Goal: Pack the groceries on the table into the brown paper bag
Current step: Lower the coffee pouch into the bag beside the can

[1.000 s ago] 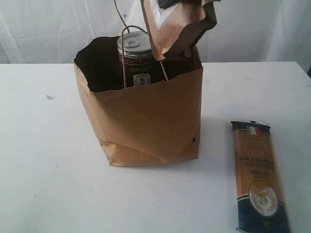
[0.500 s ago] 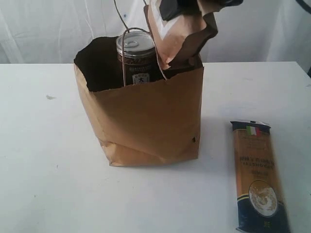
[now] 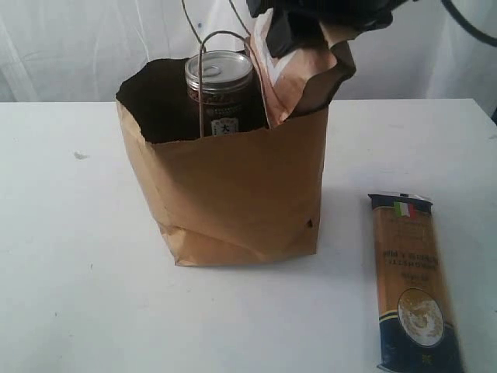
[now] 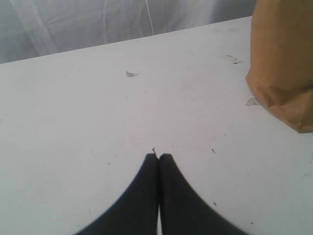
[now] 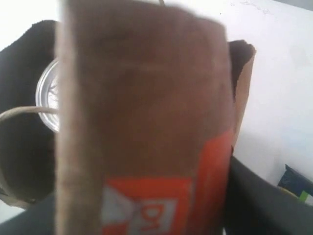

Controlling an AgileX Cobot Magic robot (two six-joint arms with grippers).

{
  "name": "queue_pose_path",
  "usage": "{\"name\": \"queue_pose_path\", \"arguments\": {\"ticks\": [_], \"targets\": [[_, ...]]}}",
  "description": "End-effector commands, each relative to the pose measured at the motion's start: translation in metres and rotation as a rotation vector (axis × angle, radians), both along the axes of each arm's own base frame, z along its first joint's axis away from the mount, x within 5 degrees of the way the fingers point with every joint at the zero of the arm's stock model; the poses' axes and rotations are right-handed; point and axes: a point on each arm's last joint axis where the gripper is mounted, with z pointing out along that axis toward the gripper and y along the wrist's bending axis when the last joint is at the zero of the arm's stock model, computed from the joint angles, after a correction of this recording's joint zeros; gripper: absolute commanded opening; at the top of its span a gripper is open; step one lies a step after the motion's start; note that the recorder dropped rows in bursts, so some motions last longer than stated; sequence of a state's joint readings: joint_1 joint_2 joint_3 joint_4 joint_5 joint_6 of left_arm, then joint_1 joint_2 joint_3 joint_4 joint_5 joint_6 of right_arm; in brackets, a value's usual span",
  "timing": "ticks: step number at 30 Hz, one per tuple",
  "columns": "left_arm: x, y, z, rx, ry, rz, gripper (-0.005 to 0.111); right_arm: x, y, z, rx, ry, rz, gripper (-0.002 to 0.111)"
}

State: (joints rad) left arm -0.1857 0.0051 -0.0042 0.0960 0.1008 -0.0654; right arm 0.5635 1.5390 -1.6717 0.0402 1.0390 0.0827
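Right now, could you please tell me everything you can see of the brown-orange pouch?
The brown-orange pouch is a matte brown packet, creased and buckled, with a pale panel on one face and, in the right wrist view, an orange label block with white lettering. The right end effector grips its top. It hangs tilted, lower end dipping into the brown paper bag at its right side, beside the dark pull-tab can. Whether it touches either is unclear.
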Motion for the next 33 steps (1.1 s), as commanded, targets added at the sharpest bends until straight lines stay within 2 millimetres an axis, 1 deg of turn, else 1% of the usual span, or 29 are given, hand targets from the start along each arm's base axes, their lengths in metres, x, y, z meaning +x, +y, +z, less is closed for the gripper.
{"name": "queue_pose_path", "arguments": {"ticks": [1,10,18,33], "targets": [[0.000,0.000,-0.001,-0.003,-0.003,0.003,0.000,0.010,-0.002,-0.001,0.025,-0.004,-0.051,0.000],[0.000,0.000,-0.001,-0.003,-0.003,0.003,0.000,0.026,0.000,-0.020,0.002,0.047,-0.080,0.000],[0.000,0.000,-0.001,-0.003,-0.003,0.003,0.000,0.040,0.008,-0.042,-0.037,0.100,-0.081,0.000],[0.000,0.000,-0.001,-0.003,-0.003,0.003,0.000,0.053,0.013,-0.062,-0.079,0.119,-0.085,0.000]]}}
